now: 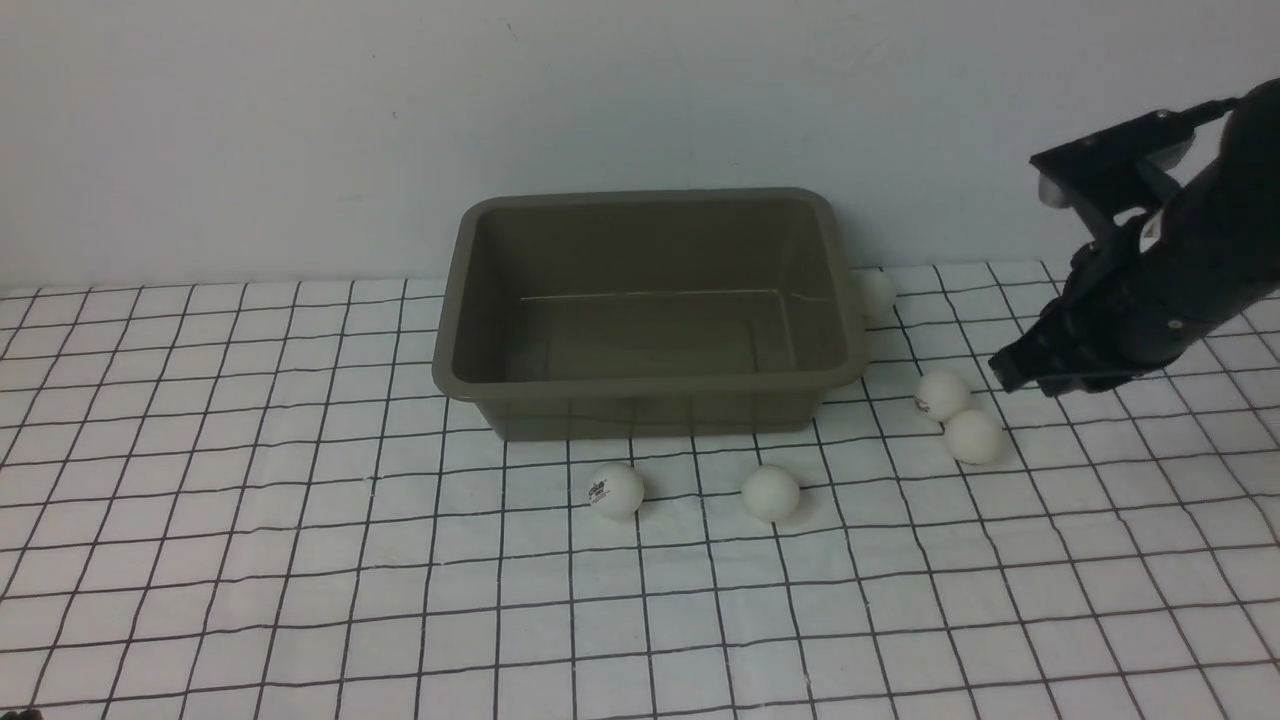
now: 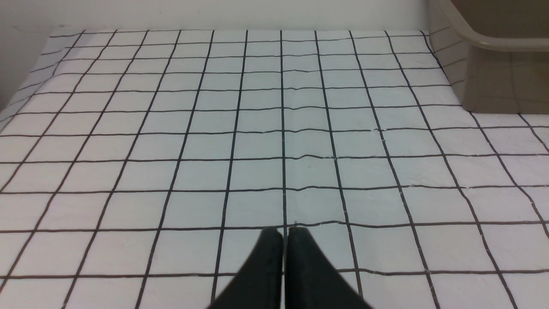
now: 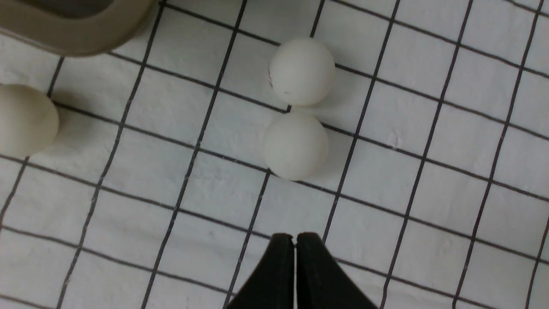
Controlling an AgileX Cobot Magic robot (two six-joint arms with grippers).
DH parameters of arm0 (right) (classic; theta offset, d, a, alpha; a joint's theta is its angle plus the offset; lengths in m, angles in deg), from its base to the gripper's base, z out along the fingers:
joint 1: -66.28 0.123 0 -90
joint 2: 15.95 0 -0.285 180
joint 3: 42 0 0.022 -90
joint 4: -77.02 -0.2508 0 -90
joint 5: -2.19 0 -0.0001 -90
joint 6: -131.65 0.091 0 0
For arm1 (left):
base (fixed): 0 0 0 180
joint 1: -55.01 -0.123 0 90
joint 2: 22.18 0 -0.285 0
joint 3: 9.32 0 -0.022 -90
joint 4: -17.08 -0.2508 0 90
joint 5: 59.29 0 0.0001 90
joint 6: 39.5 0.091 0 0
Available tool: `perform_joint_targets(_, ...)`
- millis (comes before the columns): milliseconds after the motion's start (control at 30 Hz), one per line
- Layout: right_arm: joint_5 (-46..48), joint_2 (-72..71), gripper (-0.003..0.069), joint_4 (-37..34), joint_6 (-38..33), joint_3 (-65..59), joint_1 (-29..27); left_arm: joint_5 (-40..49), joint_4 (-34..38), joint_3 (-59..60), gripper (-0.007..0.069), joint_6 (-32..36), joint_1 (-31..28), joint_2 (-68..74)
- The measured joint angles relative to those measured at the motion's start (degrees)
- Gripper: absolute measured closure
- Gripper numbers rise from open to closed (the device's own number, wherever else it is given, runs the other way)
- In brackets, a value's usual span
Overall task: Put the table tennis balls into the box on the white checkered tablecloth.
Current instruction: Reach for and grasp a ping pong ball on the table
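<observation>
Progress: nil, 0 of 5 in. The box (image 1: 650, 383) sits on the white checkered tablecloth (image 1: 250, 500); its interior is bare.

All table tennis balls are on the cloth:
- front-left ball (image 1: 616, 490) and front-centre ball (image 1: 771, 493), just in front of the box
- rear ball (image 1: 878, 295), just beside the box's right wall and partly hidden by the rim; contact can't be told
- logo ball (image 1: 942, 394) and plain ball (image 1: 973, 436), touching each other, to the box's right

Right gripper (image 3: 295, 238): jaws pressed together, holding nothing, near the touching pair but apart from it. Left gripper (image 2: 285, 231): same, empty, over bare cloth.

Remaining: 5 pick-and-drops. Judged first target is the pair.
</observation>
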Motion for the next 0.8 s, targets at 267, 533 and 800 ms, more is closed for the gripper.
perform_joint_targets(267,-7.3,1.73,0.0651,-0.05,1.42,0.47,0.0,0.0,0.0,0.0,0.0629,0.0,0.0,0.0)
perform_joint_targets(533,-6.65,3.11,0.0621,-0.12,2.86,0.47,0.0,0.0,0.0,0.0,0.0629,0.0,0.0,0.0)
perform_joint_targets(800,-5.26,8.59,0.0326,-1.43,2.82,0.47,0.07,0.0,0.0,0.0,0.0629,0.0,0.0,0.0)
